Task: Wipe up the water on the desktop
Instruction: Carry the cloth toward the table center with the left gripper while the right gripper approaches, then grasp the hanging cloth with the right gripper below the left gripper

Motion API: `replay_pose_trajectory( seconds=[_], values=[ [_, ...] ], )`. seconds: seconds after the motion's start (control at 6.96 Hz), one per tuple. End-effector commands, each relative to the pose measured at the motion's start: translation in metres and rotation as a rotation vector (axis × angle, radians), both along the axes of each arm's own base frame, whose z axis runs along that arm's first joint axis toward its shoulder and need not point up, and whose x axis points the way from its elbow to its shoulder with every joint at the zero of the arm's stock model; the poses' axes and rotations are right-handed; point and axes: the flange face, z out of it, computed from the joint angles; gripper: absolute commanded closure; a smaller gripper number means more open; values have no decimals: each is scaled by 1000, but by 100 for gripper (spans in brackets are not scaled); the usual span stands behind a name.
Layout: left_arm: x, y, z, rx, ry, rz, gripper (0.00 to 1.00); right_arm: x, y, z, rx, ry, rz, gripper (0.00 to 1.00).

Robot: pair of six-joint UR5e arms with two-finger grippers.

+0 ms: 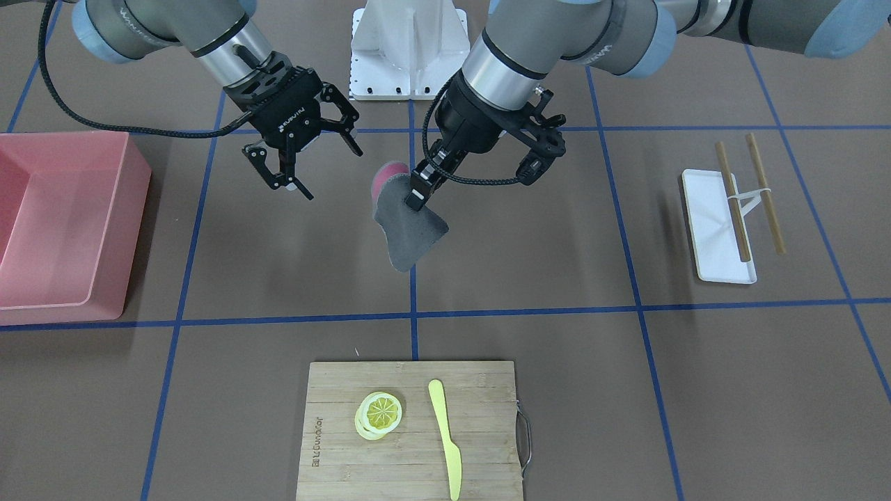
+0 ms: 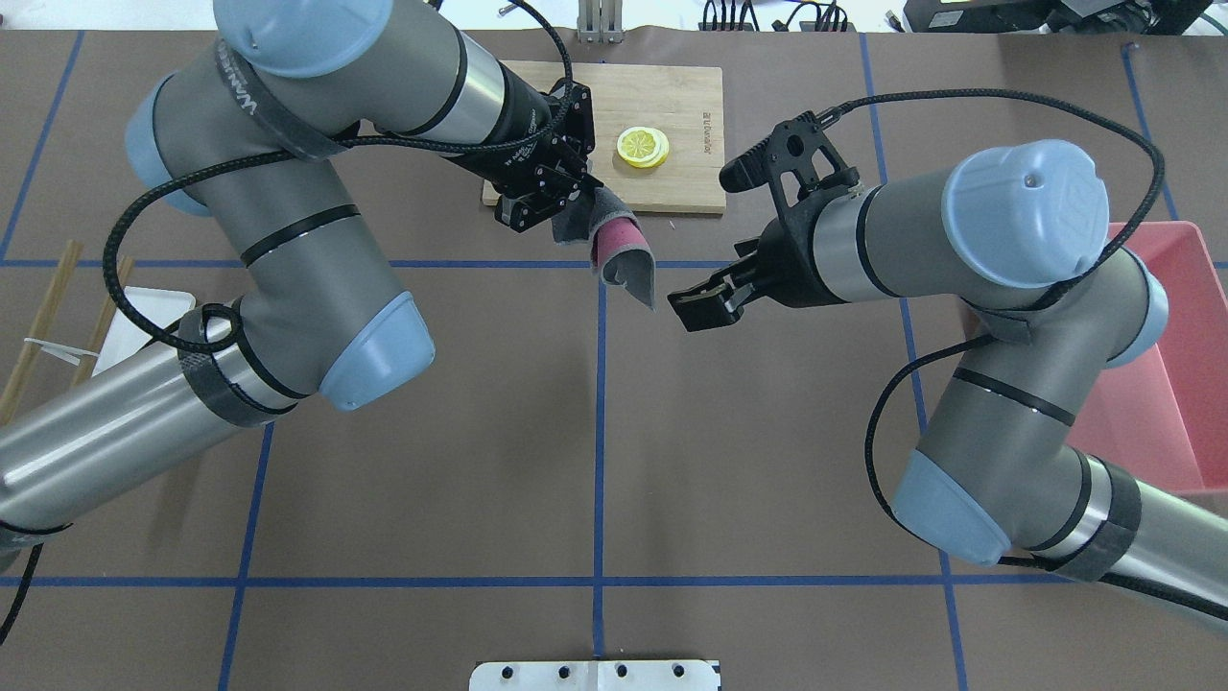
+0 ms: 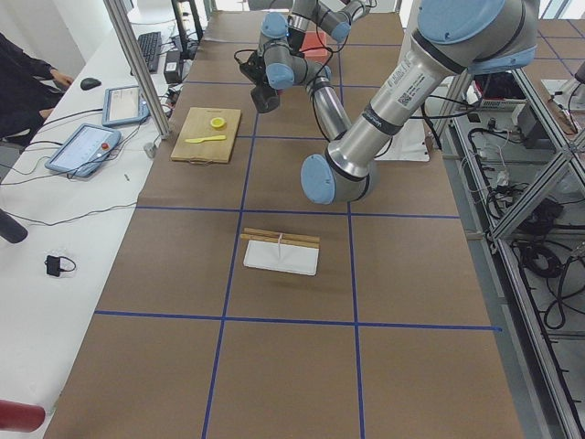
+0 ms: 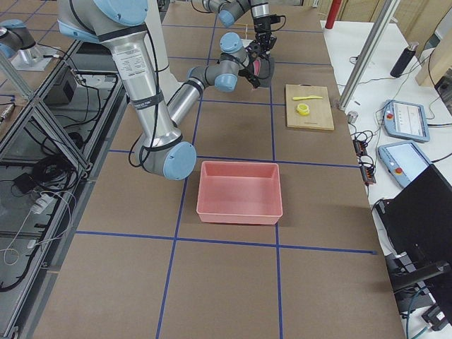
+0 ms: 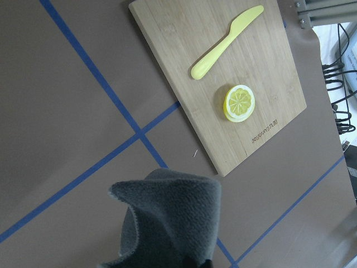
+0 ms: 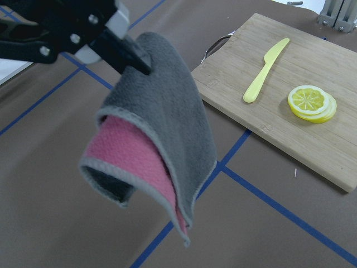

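My left gripper is shut on a grey cloth with a pink underside and holds it hanging above the brown desktop, near the crossing of the blue tape lines. The cloth also shows in the overhead view, the left wrist view and the right wrist view. My right gripper is open and empty, raised just beside the cloth and apart from it; it also shows in the overhead view. No water shows on the desktop.
A bamboo cutting board with a lemon slice and a yellow knife lies beyond the cloth. A pink bin stands on my right. A white tray with chopsticks lies on my left.
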Motion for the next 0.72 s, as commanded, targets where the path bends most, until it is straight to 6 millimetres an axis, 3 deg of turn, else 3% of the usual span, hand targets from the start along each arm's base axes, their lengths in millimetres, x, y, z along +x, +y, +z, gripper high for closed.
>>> replay_pose_trajectory(
  seconds=[0.0,0.57],
  values=[
    [7,5,-8,-7,9,4,100,-14,13,-6,27,-2,1,0],
    [23,21,-11,-21,20,35,100,-23,22,-7,37,0,1,12]
  ],
)
